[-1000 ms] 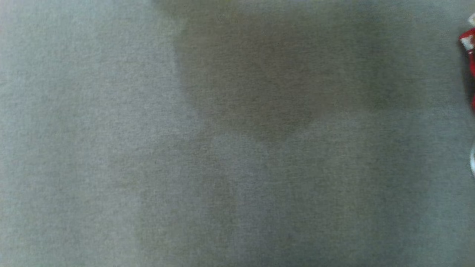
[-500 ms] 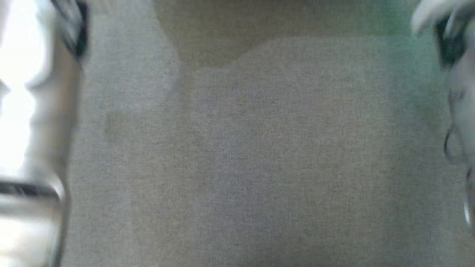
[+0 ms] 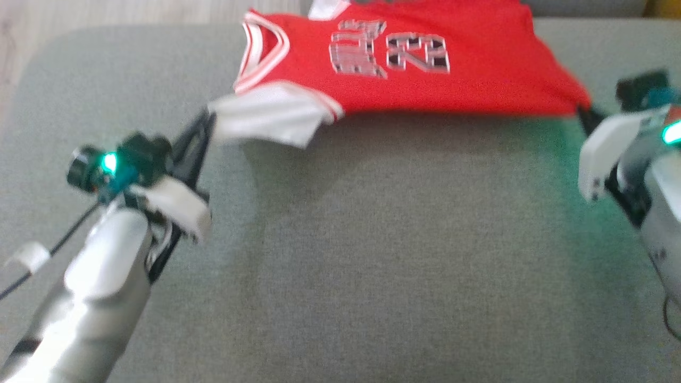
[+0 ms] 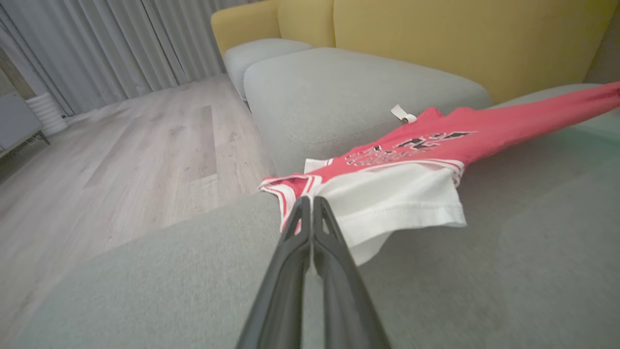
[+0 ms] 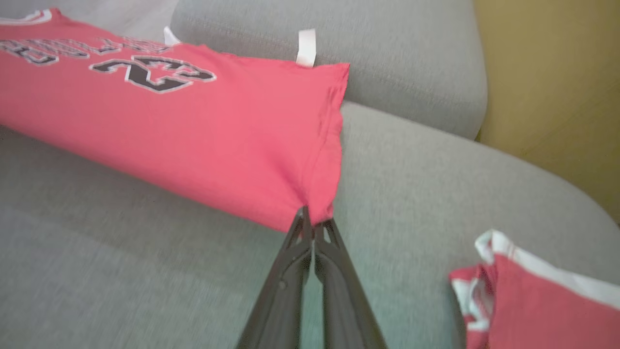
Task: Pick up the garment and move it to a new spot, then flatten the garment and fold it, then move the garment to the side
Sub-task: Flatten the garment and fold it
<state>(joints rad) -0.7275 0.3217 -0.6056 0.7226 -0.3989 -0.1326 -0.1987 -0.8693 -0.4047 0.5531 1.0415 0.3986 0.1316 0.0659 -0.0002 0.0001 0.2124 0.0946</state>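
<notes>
"Where is the red jersey (image 3: 425, 80)?"
"Stretched taut over the grey sofa cushion (image 3: 372, 239), number side up."
"Who holds it?"
"The left fingers (image 4: 290, 252) are clenched on its white sleeve. The right fingers (image 5: 286, 276) pinch a hem corner."

The head view looks down, close, on the grey cushion (image 3: 372, 255). The wrist views sight low along the left tool (image 4: 310, 200), toward the wooden floor (image 4: 121, 155), and the right tool (image 5: 313, 219), toward the yellow backrest (image 5: 557, 97). All share the red jersey (image 3: 468, 90).
</notes>
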